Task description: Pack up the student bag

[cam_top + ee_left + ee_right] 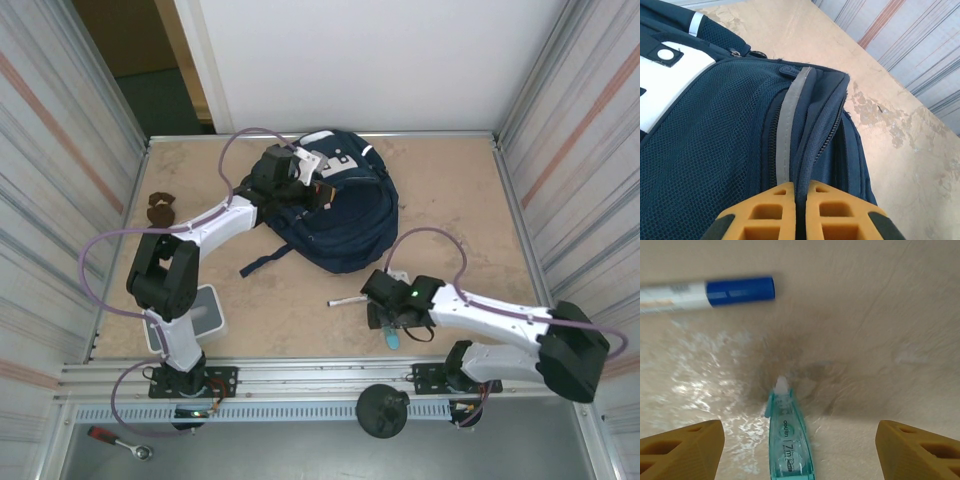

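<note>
Orange plastic fingers of the left tool are pressed together on a fold of the large navy-blue fabric backpack. The fold is gripped just beside a grey reflective stripe. The backpack is spread on the beige counter directly ahead of this tool. The right tool is held wide open, low over the counter, with nothing gripped. Between its spread fingers, touching neither, a teal translucent correction-tape dispenser is laid with its tip pointed away from the tool. "deli" and "7 m" can be read on its label. Beyond the tip, off to the left, a white pen with a blue cap is laid crosswise; its print is too blurred to be read.
</note>
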